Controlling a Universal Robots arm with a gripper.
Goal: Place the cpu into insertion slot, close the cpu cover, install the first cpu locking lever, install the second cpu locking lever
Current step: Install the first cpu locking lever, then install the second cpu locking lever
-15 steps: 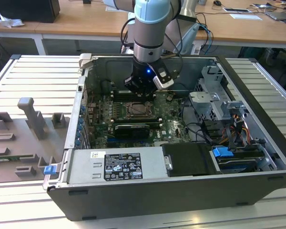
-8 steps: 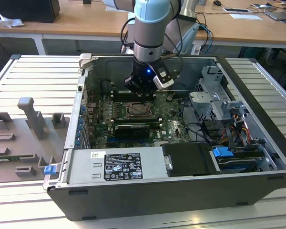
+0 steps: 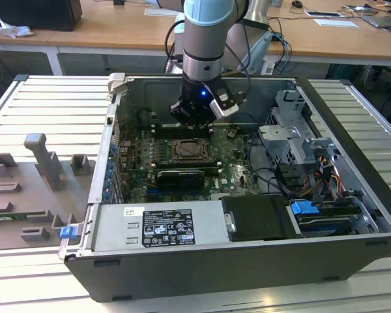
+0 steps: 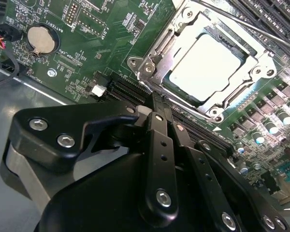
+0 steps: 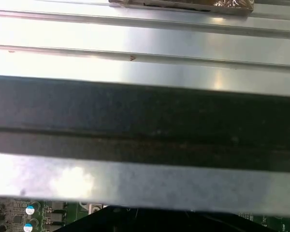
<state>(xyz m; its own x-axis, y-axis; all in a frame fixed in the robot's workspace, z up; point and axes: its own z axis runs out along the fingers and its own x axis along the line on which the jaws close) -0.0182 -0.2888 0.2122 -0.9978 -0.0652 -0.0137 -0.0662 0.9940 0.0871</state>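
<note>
Scene: While my arm reached down into the open computer case (image 3: 352, 130), which lay on its side on the slatted bench (image 3: 26, 104), the green motherboard (image 3: 231, 171) faced up inside it.
Claw: my claw (image 4: 157, 104) hung low over the board just beside the socket, its two black fingers (image 4: 159, 125) pressed together with nothing between them; in the exterior view it (image 3: 194, 120) sat just behind the socket.
Cpu: the cpu (image 4: 208, 65) lay flat in the insertion slot (image 4: 165, 86), its pale metal top showing through the frame.
Cpu cover: the cpu cover (image 4: 159, 46) lay flat around the chip, its cut-out centre framing the silvery top.
Locking lever: a thin metal rod (image 4: 241, 21) ran along one side of the socket; whether it was latched I could not tell.
Socket from outside: in the exterior view the insertion slot (image 3: 192, 151) sat mid-board.
Other parts: a round coin battery (image 4: 40, 39) lay on the board well apart from the socket, and a grey power supply (image 3: 159, 228) lined the near wall of the case.
First wrist view: a dark band of the case wall (image 5: 145, 121) ran across between bright metal strips.
</note>
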